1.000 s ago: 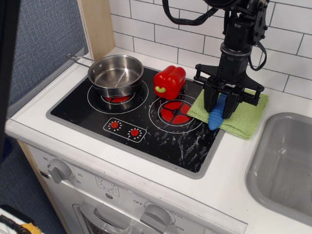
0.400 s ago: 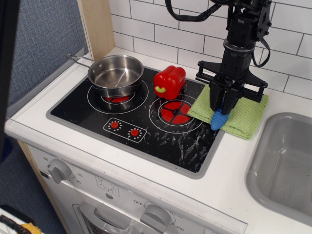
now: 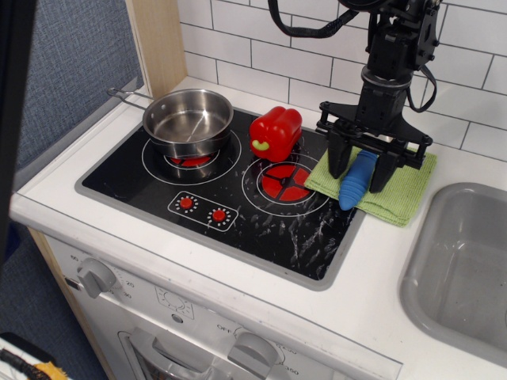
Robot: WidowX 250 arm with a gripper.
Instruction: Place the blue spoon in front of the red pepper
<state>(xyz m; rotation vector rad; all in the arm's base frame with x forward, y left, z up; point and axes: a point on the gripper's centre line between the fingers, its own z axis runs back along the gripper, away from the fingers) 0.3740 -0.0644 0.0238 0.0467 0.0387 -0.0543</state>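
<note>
Nearest to us is the white front of a toy cooker, with a grey knob (image 3: pixel 97 276) at its left and another knob (image 3: pixel 256 353) lower down. Above it we see the white worktop (image 3: pixel 372 301) carrying a black hob (image 3: pixel 226 190) with red rings, and a grey sink (image 3: pixel 463 265) set in at the right. Two small red dials (image 3: pixel 203 208) sit on the hob's near part. Behind everything runs a white tiled wall (image 3: pixel 238 47), with a pale wooden post (image 3: pixel 156 43) and a blue-grey panel (image 3: pixel 71 63) at the left.

On the left ring stands a steel pot (image 3: pixel 188 121), its thin handle pointing left. Just right of it, at the back edge of the right ring, we find the red pepper (image 3: pixel 275 133), lying on its side. A green cloth (image 3: pixel 392 184) lies at the hob's right edge, beside the sink. The blue spoon (image 3: pixel 356 178) lies on that cloth, its handle end reaching over the cloth's near-left edge towards the hob; we cannot make out its bowl, which the arm hides.

The gripper (image 3: pixel 360 168) hangs straight down over the spoon, fingers spread apart on either side of the handle, holding nothing. A moment ago the fingers were pressed in close around the spoon; now they stand wider and more of the blue handle shows. The pot, pepper and cloth have not shifted.
</note>
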